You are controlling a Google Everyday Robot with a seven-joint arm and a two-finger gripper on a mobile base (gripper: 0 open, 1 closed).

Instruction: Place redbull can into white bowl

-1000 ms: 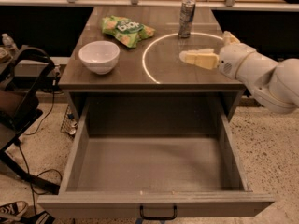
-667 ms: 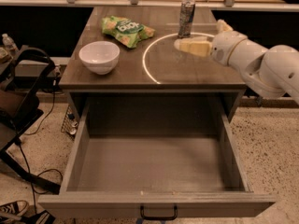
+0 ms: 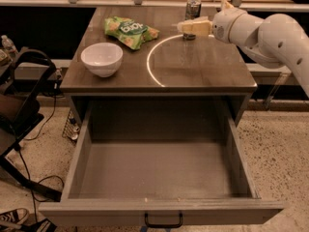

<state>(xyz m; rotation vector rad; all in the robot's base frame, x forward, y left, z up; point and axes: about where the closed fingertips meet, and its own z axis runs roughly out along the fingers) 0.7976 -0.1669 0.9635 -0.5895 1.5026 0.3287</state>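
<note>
redbull can point(image 3: 192, 7): stood upright at far edge of table point(image 3: 203, 66), right of centre | gripper point(image 3: 182, 27): I had it level in front of the can, well above the table, apparently for a side grasp; open or closed I could not tell | white bowl point(image 3: 101, 58): near left edge, empty to receive the can

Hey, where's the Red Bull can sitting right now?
In the camera view the redbull can stands upright near the far edge of the table, right of the green snack bag, with the gripper just in front of it.
</note>
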